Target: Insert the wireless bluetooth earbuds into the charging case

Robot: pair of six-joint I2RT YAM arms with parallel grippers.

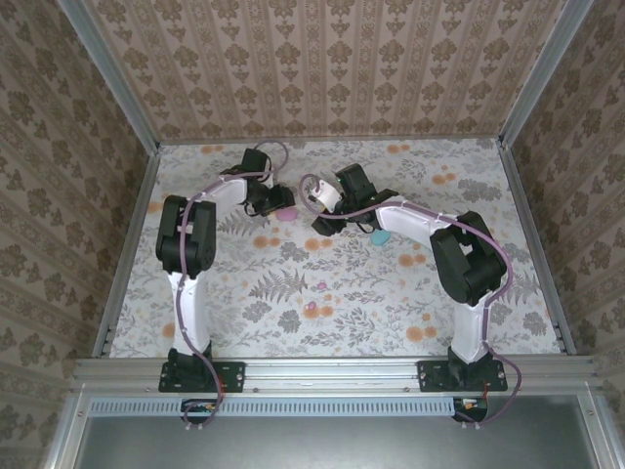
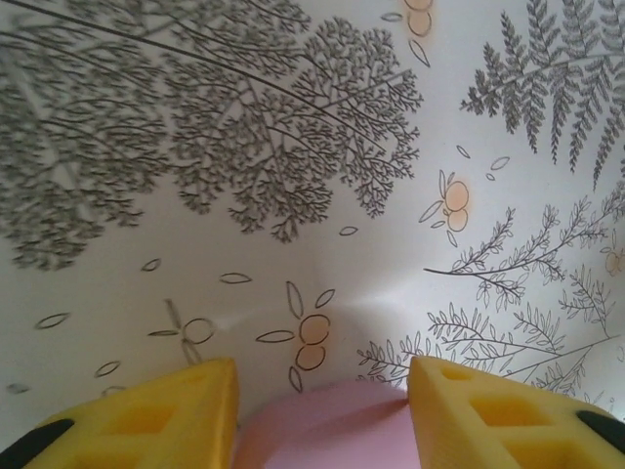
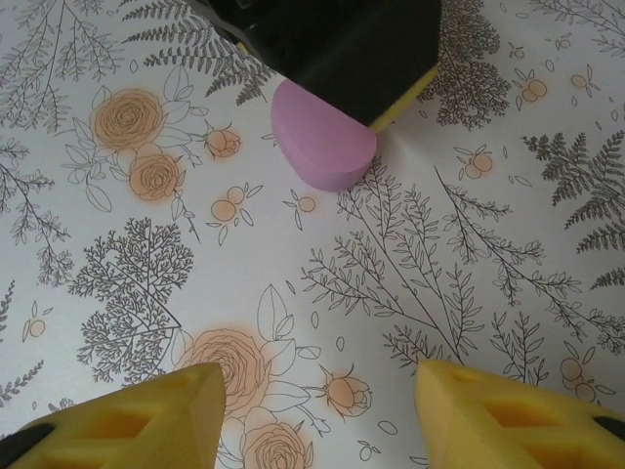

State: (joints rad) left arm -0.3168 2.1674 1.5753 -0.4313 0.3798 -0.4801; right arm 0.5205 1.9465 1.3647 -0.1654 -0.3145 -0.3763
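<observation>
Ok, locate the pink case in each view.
Top external: pink case upper centre, under the left gripper.
Left wrist: case bottom centre, between yellow fingers.
Right wrist: case upper centre.
Shared landmark: the left gripper astride it.

Left end effector (image 2: 320, 367) low, jaws seemingly half-apart; right end effector (image 3: 320, 371) higher, jaws apart.

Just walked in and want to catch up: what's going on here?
Two robot arms work over a floral cloth. The left gripper straddles a pink case lying on the cloth, fingers at either side; whether they grip it is unclear. The right gripper hovers open nearby, holding nothing. A cyan case lies beside the right arm.
</observation>
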